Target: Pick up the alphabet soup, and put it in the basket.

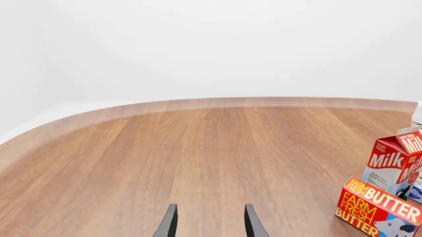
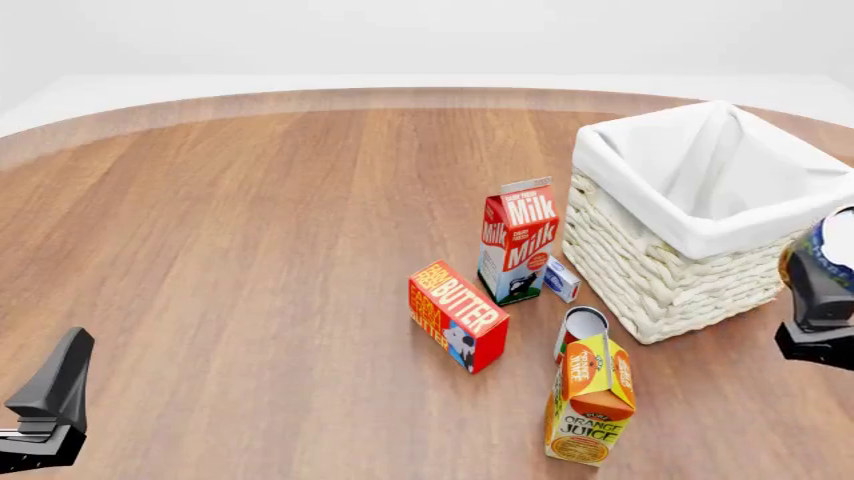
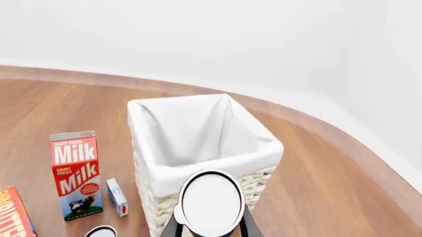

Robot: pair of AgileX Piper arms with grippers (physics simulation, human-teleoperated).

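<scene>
Holding the alphabet soup (image 3: pixel 212 202) between its fingers, the right gripper (image 3: pixel 212 224) hangs in the air just beside the basket (image 3: pixel 165 148), near its front rim and not yet over the opening. The can could bump the rim or drop outside if the fingers let go too soon, because it is round and smooth and would roll on the table (image 2: pixel 267 250). It might also slip, since the fingers only pinch its curved sides. The left gripper (image 1: pixel 211 221) rests low with its fingers apart and nothing between them. The basket is square, bumpy woven wicker with soft white cloth inside. The milk carton (image 2: pixel 518 240) and butter box (image 2: pixel 458 315) are boxy card, and the table is shiny wood.
</scene>
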